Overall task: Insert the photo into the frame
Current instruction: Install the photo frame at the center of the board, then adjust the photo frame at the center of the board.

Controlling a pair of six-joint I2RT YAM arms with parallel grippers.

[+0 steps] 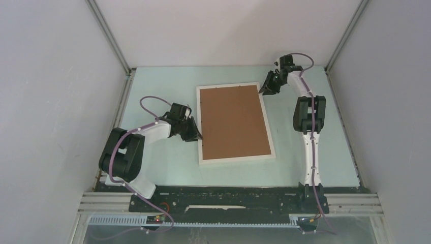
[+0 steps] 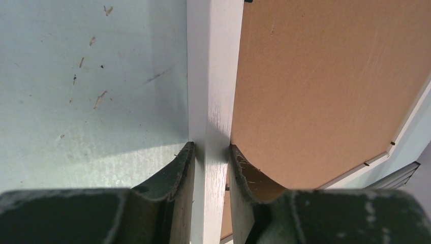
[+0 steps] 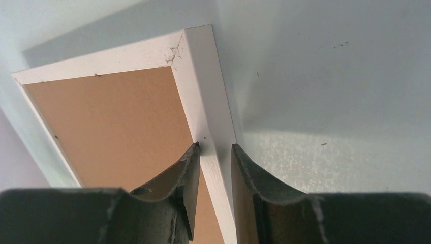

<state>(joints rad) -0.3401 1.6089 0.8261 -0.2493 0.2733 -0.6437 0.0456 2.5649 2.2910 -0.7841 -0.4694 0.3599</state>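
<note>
Mounting plate (image 1: pixel 228 199), black, lies nearest of all, with both arm bases bolted to it. Beyond it the pale green table (image 1: pixel 167 173) runs up to the near rail of the frame (image 1: pixel 236 158).

Frame: white, flat on the table, roughly central, back side up. Long sides run near to far, turned slightly out of square. Brown backing board (image 1: pixel 234 122) sits inside the frame's rim and covers the whole opening, so whatever lies beneath it is hidden. Small tabs (image 2: pixel 366 164) show at the board's edge in the left wrist view.

Left arm (image 1: pixel 152 129) reaches in from the frame's left. Left gripper (image 2: pixel 212 148) straddles the frame's left rail, nearer the near-left corner than the far one. It has 1 finger on the table side and 1 on the board side. Both tips are against the rail: narrow, clamped on it. The table left of that rail carries scuffs and specks (image 2: pixel 96 99).

Right arm (image 1: pixel 310 147) stands right of the frame, well apart from its right rail, and bends over toward the far-right corner. Right gripper (image 3: pixel 216 147) straddles the right rail just short of that corner, 1 finger over the board and 1 over the table. The rail fills the gap between the 2 tips. Setting is narrow, but I cannot tell whether they press on it. Corner mitre (image 3: pixel 175 51) shows a cracked joint.

Beyond the frame's far rail there is a strip of table, then the white back wall (image 1: pixel 228 30).
</note>
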